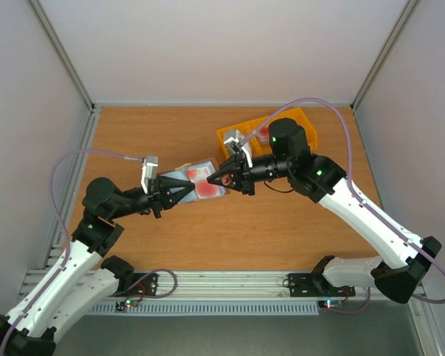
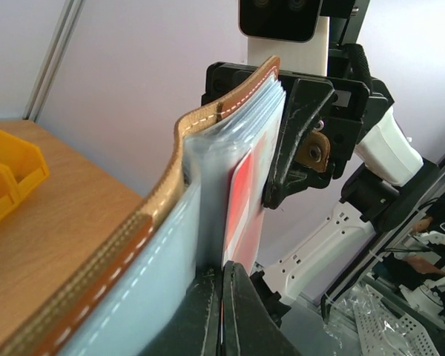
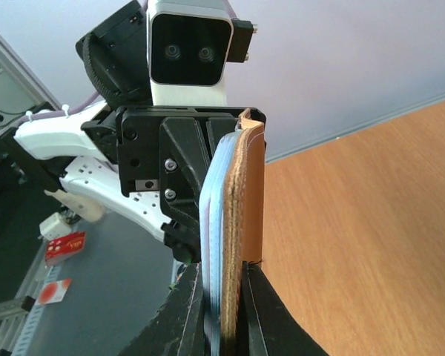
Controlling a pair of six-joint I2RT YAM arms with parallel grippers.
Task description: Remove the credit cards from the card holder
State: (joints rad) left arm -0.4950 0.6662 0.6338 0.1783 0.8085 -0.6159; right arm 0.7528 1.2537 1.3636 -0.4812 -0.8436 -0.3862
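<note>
Counter (image 1: 208, 237) below: right end effector (image 3: 224, 304) clamps card holder (image 3: 249, 193), my left end effector (image 2: 222, 297) pinches red credit card (image 2: 239, 200); advise straight withdrawal.

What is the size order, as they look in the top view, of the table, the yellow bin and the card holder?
1. table, by far the largest.
2. yellow bin, though the right arm hides part of it.
3. card holder: held up nearer the camera, yet plainly the smallest.

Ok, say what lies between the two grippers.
The card holder, held aloft by right gripper, a red card in it; top view shows it.
</note>
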